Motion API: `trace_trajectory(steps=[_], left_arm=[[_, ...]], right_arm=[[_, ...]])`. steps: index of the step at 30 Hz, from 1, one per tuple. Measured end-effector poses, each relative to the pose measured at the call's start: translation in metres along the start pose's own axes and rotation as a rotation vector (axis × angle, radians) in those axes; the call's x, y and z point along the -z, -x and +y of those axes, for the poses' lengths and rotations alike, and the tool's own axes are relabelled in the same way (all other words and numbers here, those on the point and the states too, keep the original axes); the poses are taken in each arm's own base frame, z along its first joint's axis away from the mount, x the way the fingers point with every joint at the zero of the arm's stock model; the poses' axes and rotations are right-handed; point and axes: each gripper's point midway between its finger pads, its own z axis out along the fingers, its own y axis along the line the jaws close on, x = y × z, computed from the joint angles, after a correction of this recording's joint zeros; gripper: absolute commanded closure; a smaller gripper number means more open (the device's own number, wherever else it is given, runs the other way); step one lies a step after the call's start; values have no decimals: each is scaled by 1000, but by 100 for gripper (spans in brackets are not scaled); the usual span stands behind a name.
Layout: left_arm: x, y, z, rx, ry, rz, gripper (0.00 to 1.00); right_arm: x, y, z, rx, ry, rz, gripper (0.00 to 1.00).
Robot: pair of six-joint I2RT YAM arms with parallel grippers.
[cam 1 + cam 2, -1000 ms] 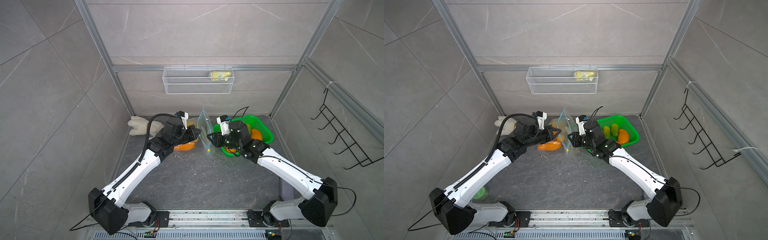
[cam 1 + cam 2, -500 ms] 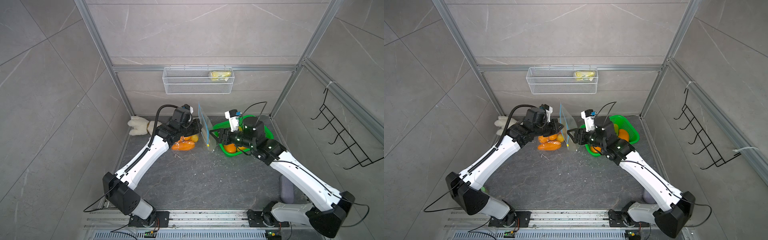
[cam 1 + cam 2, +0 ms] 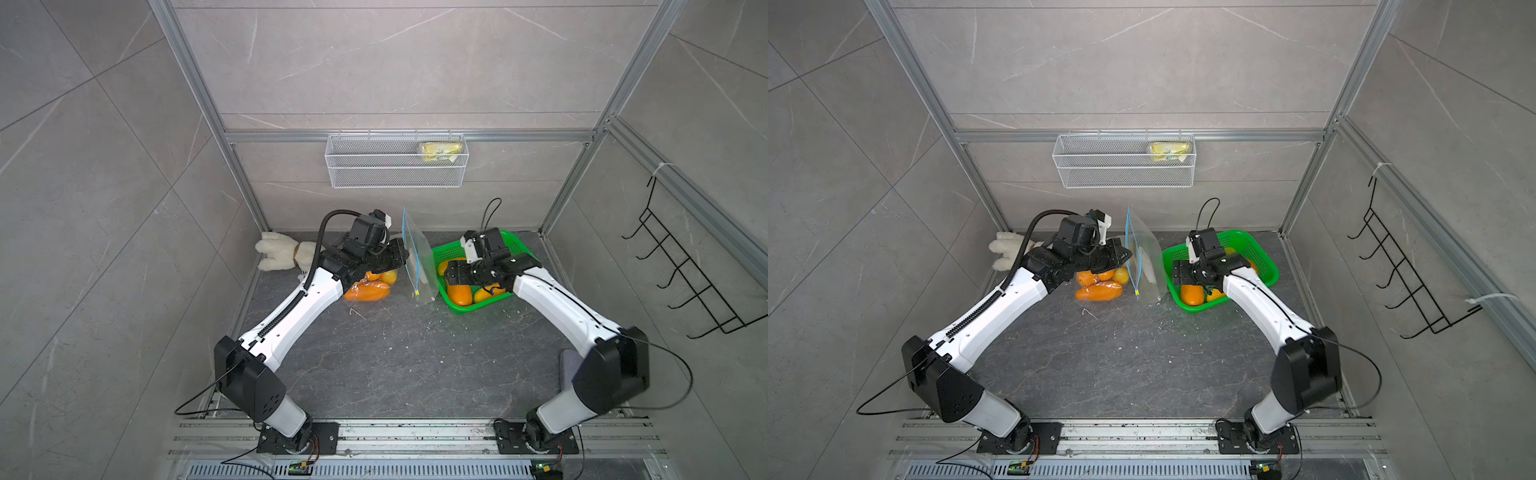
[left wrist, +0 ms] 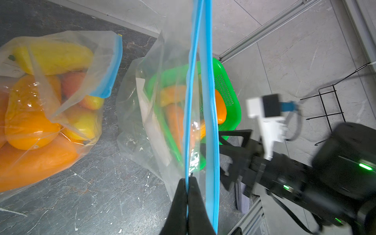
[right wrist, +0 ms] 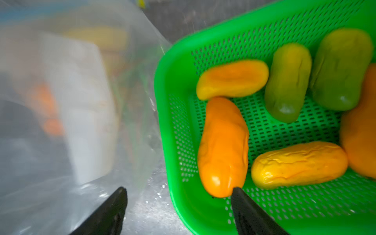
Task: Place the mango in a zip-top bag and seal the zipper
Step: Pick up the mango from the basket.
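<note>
One mango (image 5: 222,146) beside spread right pincer (image 5: 178,189), left pincer (image 4: 188,181) pinching bag (image 4: 209,81)

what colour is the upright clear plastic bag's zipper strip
The zipper strip is light blue, clearest in the left wrist view.

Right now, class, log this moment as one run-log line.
left gripper: shut on zip-top bag zipper strip | right gripper: open astride green basket rim, by orange mango | bag mouth: open, no mango inside

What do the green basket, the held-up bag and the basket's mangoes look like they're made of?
Green basket: glossy moulded plastic, perforated walls. Bag: thin clear plastic film, creased, with blue zip strip. Mangoes: probably soft rubbery imitations; shiny, dented, wrinkled skin.
</note>
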Motion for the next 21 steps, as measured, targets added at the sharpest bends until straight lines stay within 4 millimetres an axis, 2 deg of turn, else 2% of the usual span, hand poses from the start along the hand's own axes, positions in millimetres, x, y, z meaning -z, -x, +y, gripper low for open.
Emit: trace_trajectory(steps=[3, 5, 12, 18, 21], left_arm=[[0, 2, -2, -3, -9, -11, 100], [-1, 2, -1, -3, -10, -12, 100], [-5, 1, 0, -4, -16, -16, 100], [-7, 1, 1, 3, -28, -15, 100], [-9, -1, 4, 10, -27, -13, 100]], right_arm=[[-34, -23, -15, 38, -42, 136, 13], [-43, -29, -21, 55, -54, 179, 13], [-69, -17, -43, 95, -113, 225, 11], [-101, -25, -59, 109, -132, 306, 11], [-113, -29, -63, 116, -135, 335, 18]])
